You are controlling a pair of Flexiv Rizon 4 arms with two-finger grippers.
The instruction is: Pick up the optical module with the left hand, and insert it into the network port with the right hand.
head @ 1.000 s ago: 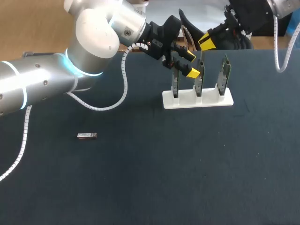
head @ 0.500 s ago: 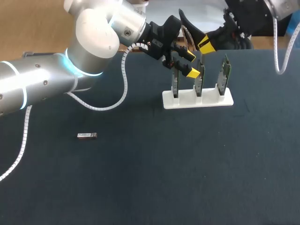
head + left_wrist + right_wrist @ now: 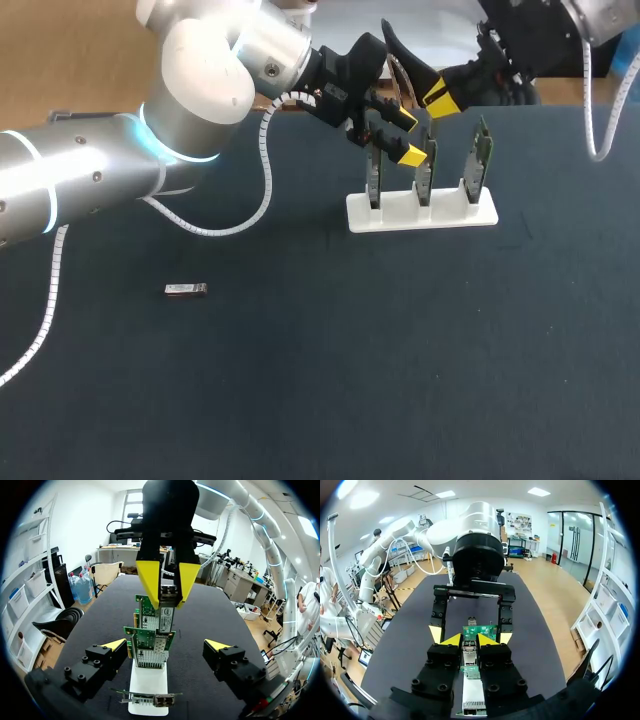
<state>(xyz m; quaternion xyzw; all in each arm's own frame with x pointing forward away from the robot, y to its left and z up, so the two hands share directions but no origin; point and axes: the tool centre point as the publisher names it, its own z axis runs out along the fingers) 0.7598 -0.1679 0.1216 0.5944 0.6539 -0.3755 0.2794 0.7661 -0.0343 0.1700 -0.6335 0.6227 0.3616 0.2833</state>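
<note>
We judge the insertion step to be in hand. Our right claw (image 3: pixel 469 641) is closed on the optical module (image 3: pixel 166 612), one yellow tip against each side, and holds it over the upright network cards (image 3: pixel 482 155) that stand in the white rack (image 3: pixel 420 212) at the far side of the table (image 3: pixel 350 380).

Our left claw (image 3: pixel 165 646) is spread wide and grips nothing. It sits at the left end of the rack, a finger to either side of the row of cards, and we cannot tell if either finger touches a card.

The next move, as we read it, calls for lining the module's nose square with the card's cage. The right claw would then push straight along the port's axis, without twisting and without rocking the card in its slot. The open left claw must stay out of that path.

The network port itself is hard to make out. In the right wrist view our own fingers cover it, and in the left wrist view the stacked cards overlap. We cannot say whether the module has entered the port or only hangs just before it.

A small dark piece (image 3: pixel 186 289) lies alone on the table, well apart from the rack and too small to identify.
</note>
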